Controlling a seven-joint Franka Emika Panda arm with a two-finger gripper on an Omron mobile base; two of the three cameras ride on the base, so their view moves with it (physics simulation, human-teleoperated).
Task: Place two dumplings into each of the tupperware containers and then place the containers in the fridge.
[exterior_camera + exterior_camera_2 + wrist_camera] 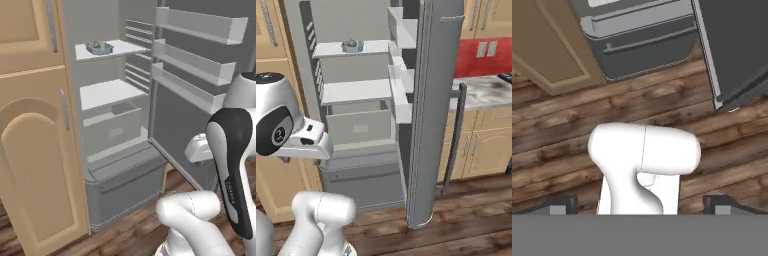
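The fridge (107,93) stands open, its door (436,100) swung out to the right. On its top white shelf sits a small light blue tupperware container (99,48) (352,46) with beige dumplings (95,44) in it; I cannot tell how many. My gripper (641,205) hangs low in front of the fridge and points down at the wooden floor. Its fingertips (562,204) stand wide apart, open, with nothing between them. The white hand (199,149) (312,140) is well below and in front of the shelf with the container.
Tan wooden cabinets (35,150) flank the fridge on the left. The open door carries three white racks (192,55). A grey drawer (637,40) forms the fridge's bottom. A marbled counter (481,92) with a red backsplash lies beyond the door.
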